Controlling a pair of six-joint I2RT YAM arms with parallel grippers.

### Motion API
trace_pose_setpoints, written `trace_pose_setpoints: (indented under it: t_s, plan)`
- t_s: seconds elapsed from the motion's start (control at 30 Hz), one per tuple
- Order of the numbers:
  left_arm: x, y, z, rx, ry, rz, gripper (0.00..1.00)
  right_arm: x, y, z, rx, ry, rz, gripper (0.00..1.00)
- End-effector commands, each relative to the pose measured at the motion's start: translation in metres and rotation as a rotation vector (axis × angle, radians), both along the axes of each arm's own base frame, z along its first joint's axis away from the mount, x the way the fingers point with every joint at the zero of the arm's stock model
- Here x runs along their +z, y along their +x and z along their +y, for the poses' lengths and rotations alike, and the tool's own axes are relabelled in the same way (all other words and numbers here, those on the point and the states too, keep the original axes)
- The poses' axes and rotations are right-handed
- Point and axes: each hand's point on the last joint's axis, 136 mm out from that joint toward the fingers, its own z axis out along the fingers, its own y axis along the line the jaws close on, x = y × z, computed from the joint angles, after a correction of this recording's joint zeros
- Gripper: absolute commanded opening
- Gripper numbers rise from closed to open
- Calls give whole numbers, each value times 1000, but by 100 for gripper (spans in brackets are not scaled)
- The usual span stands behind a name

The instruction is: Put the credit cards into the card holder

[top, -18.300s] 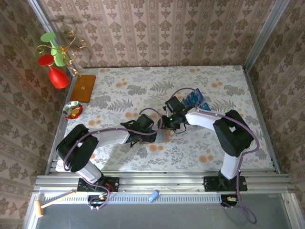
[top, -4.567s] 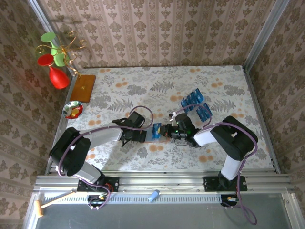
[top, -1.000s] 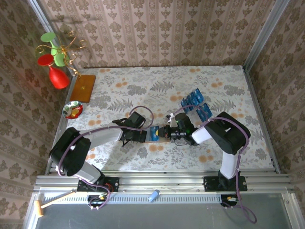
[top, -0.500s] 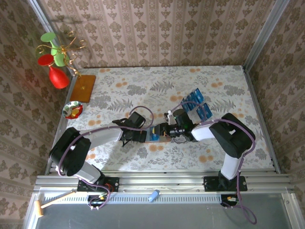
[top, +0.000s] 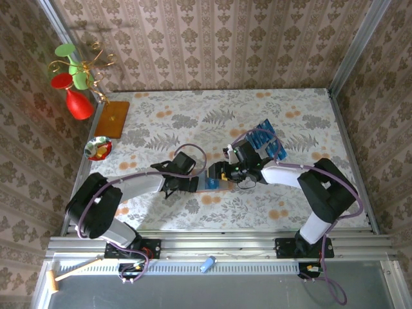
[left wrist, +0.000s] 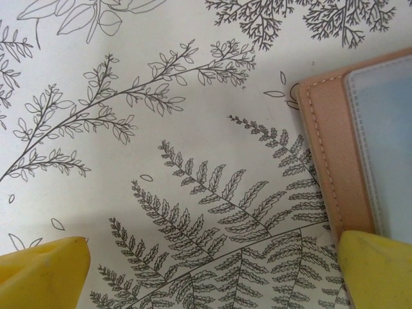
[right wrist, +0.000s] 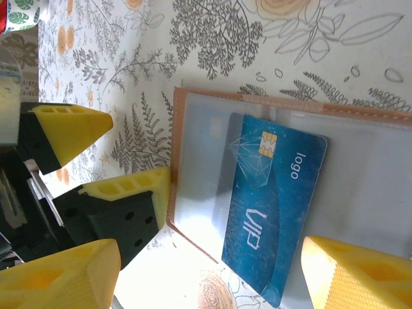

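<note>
left claw (left wrist: 209, 273): wide open, low on the surface (left wrist: 161, 129), one finger right up against the holder's edge
card holder (right wrist: 196, 148): lying open and flat mid-surface, between the two claws
credit card (right wrist: 273, 206): blue, lying on the holder's grey inside, a bit skewed
right claw (right wrist: 209, 277): jaws apart, gripping nothing, hanging over that card
spare credit cards (top: 267, 143): blue bunch near the right arm

Wooden board (top: 114, 119) far left on floral table (top: 193, 109); small bowl (top: 98, 149) just nearer; red-green ornament (top: 74, 80) beyond board.
</note>
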Motion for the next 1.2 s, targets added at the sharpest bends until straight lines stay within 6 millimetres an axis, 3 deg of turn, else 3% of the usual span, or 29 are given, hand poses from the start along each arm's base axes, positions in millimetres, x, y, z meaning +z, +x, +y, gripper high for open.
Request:
trace_pose_setpoints:
  t_s: [0.0, 0.13, 0.33, 0.43, 0.73, 1.17]
  plan:
    - [11, 2, -1, 21, -50, -21, 100, 12, 3, -13, -30, -73, -21, 75]
    - [22, 8, 3, 43, -81, -43, 100, 8, 8, -29, -81, -198, -8, 65]
    - [28, 13, 17, 89, -75, -38, 100, -9, 10, -49, -120, -404, 29, 26]
    - [24, 13, 24, 101, -42, -22, 100, -15, 10, -50, -112, -475, 32, 17]
    - [9, 10, 34, 114, 43, 28, 100, -33, 9, -35, -46, -581, 37, 11]
    - [1, 17, 25, 90, 39, 44, 100, -46, 10, -18, -19, -574, 58, 11]
